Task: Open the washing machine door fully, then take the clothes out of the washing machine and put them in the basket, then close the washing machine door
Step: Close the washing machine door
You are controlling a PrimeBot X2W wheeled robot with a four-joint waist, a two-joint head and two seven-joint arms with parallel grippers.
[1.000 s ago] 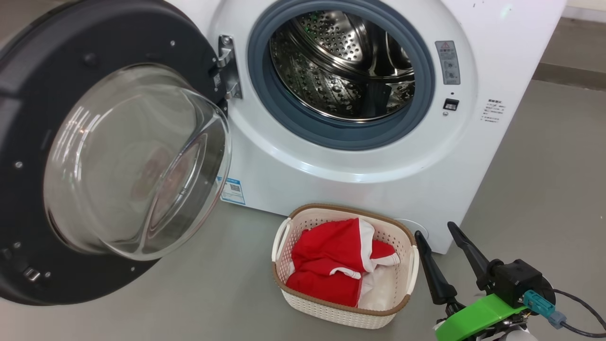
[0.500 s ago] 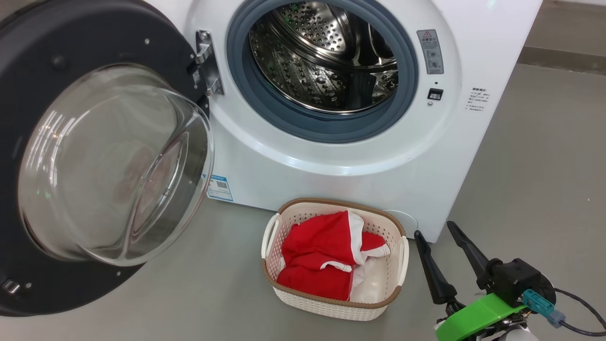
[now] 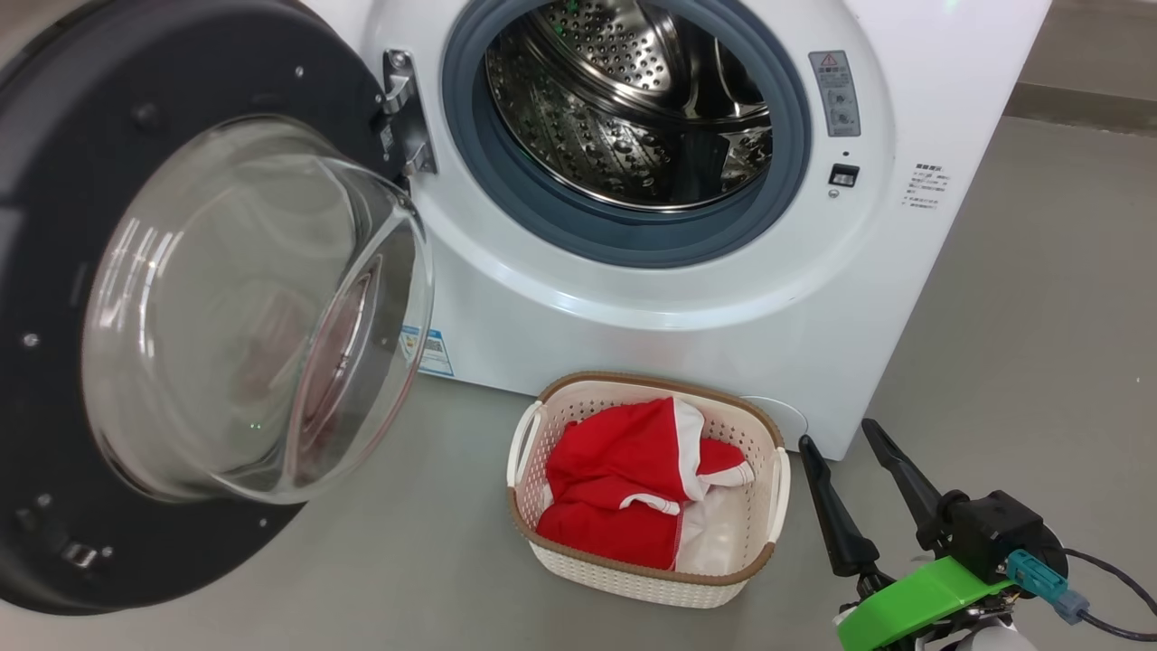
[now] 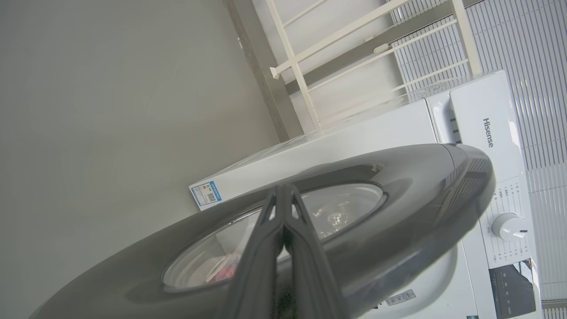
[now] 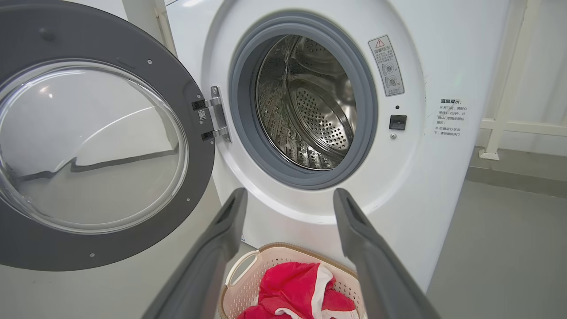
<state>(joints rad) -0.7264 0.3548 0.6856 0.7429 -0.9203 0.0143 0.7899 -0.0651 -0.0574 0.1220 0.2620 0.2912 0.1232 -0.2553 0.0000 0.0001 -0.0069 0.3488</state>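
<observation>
**A:** Quick status, where are we?

**B:** The open step looks done to me. The washing machine door (image 3: pixel 244 307) is swung out wide to my left on its hinge (image 3: pixel 402 108), glass bowl facing me, well clear of the opening.

**A:** Clothes?

**B:** The clothes (image 3: pixel 624 479) are in the basket (image 3: pixel 651 579), a red heap with white trim. It sits on the floor (image 3: pixel 407 561) just in front of the washing machine (image 3: pixel 633 334), below the opening. I see no fabric in the drum (image 3: pixel 633 99), in the head view or the right wrist view. The gasket (image 3: pixel 624 249) hides its near bottom edge, so I call unloading done, not proven.

**A:** Grippers?

**B:** The right gripper (image 3: pixel 836 432) hangs low at my right, just beside the basket, fingers spread wide, nothing between them. The left gripper (image 4: pixel 283 188) has its fingers pressed together with nothing gripped, pointing at the door's outer black face. Touching or just off it, I can't tell.

**A:** What's left?

**B:** Only the last step, closing the door. My guess is the left arm is placed to push from behind it. It needs a full swing round to the latch slot (image 3: pixel 842 174) on the right of the opening. One risk is that the basket sits under the door's sweep. I can't tell if the rim clears it.
</observation>
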